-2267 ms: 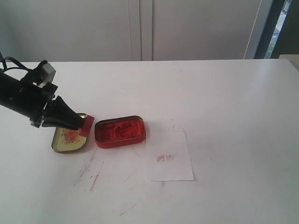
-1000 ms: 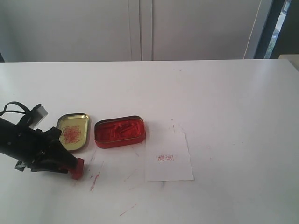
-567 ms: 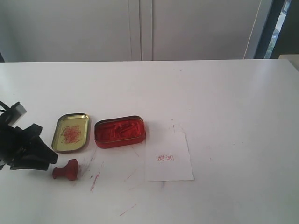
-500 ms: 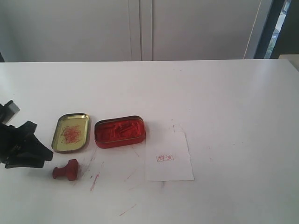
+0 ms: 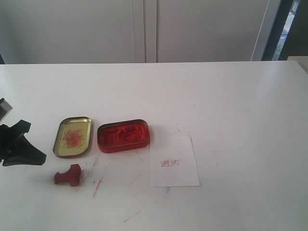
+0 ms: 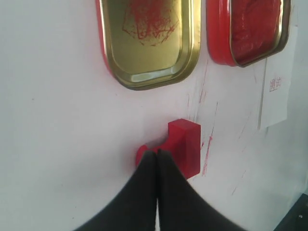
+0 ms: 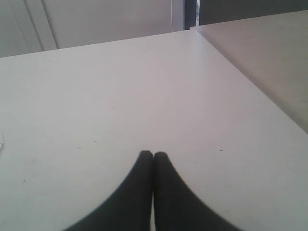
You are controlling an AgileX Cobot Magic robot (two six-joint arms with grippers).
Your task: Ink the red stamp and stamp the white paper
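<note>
The red stamp [image 5: 68, 175] lies on its side on the table, in front of the gold lid; in the left wrist view the red stamp [image 6: 185, 144] shows just past the fingertips. My left gripper [image 5: 42, 158] is shut and empty, a short way left of the stamp and apart from it. In its own view the left gripper [image 6: 157, 152] has both fingers pressed together. The white paper [image 5: 173, 161] lies right of the tin and bears a small red mark [image 5: 170, 162]. My right gripper [image 7: 153, 154] is shut over bare table and is out of the exterior view.
The open red ink tin [image 5: 123, 135] sits mid-table with its gold lid [image 5: 73, 136] beside it on the left. Red smears [image 5: 98, 185] streak the tabletop in front of them. A table edge [image 7: 250, 91] runs near the right gripper.
The left gripper carried the stamp from the lid down to the table, let it go, shut, and drew back to the left. The stamp now lies free on its side.
</note>
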